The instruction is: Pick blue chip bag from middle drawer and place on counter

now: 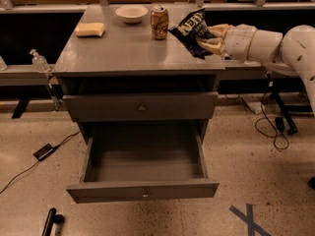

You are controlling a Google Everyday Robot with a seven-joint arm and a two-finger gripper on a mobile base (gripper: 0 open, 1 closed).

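The blue chip bag (193, 32) is held in the air above the right part of the counter (123, 48), just right of the tan soda can (159, 22). My gripper (210, 37) comes in from the right on a white arm and is shut on the bag's right side. The middle drawer (142, 190) is pulled out below the cabinet and nothing shows inside it. The upper drawer (141, 107) is closed.
On the counter stand a white bowl (131, 13) at the back and a yellow sponge (90, 29) at the back left. A clear bottle (39, 61) stands on the left side ledge. Cables and a small black device (44, 151) lie on the floor.
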